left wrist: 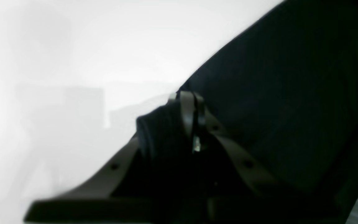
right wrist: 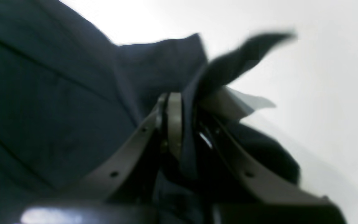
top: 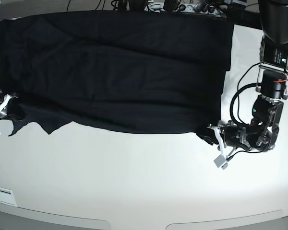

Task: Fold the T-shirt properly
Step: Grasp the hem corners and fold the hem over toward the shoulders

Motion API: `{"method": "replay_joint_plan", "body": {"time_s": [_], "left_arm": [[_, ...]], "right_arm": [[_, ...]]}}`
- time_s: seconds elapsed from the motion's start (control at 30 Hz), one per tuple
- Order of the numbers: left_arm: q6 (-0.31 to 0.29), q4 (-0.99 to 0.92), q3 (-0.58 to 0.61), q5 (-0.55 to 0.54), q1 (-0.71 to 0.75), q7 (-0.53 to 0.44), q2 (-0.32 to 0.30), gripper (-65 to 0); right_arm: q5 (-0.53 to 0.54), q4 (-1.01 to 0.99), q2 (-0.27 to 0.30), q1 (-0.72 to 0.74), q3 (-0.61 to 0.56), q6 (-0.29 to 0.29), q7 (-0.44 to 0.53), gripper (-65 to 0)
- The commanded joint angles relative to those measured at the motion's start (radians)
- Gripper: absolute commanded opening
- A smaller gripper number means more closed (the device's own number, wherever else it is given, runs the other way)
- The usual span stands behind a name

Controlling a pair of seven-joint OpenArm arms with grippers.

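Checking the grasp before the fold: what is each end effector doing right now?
Left end effector: shut on the T-shirt.
Right end effector: shut on the T-shirt.

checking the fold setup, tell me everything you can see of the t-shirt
The T-shirt is plain black soft cloth, spread wide and mostly flat on the white table, with faint creases. Its near edge is uneven, dipping into ragged points at one corner. Both near corners are pinched: the left tool and the right tool are each shut on bunched fabric. A pale tag shows beside the right tool's grip.
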Motion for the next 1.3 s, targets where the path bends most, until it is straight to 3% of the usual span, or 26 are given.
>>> {"method": "replay_joint_plan", "body": {"time_s": [0.0,0.17,0.3,0.37,0.53,0.83,1.07,1.2,1.27], "left_arm": [[-0.003,0.030,-0.008,-0.020,-0.034,-0.006,-0.027,-65.0],[-0.008,0.078,-0.008,-0.064,-0.033,0.004,-0.086,-65.0],[-0.070,0.108,-0.008,-0.091,-0.034,0.002,-0.105,-65.0],[-0.094,0.116,-0.007,-0.054,-0.037,-0.027,-0.103,-65.0],[-0.084,0.116,-0.007,0.063,-0.060,-0.147,-0.095,-65.0],[-0.084,0.116,-0.006,0.108,-0.070,-0.158,-0.067,-65.0],[-0.094,0.116,-0.006,-0.160,-0.064,0.069,-0.082,-65.0],[-0.094,0.116,-0.006,-0.269,-0.030,0.140,-0.134,-65.0],[-0.094,0.116,-0.006,-0.290,-0.003,0.141,-0.159,-65.0]], "right_arm": [[0.019,0.019,0.038,0.018,0.014,0.002,0.021,-65.0],[0.023,0.019,0.061,0.018,0.018,0.002,-0.003,-65.0],[0.030,0.020,0.067,0.018,0.019,0.002,-0.032,-65.0],[0.029,0.020,0.067,0.018,0.019,0.002,-0.032,-65.0],[0.029,0.020,0.067,0.019,0.019,0.002,-0.030,-65.0],[0.029,0.020,0.067,0.021,0.019,0.002,-0.027,-65.0],[0.055,0.024,0.069,0.018,0.019,0.002,-0.093,-65.0],[0.108,0.037,0.070,0.007,0.019,0.002,-0.238,-65.0],[0.108,0.037,0.074,-0.006,0.019,0.002,-0.247,-65.0]]}}
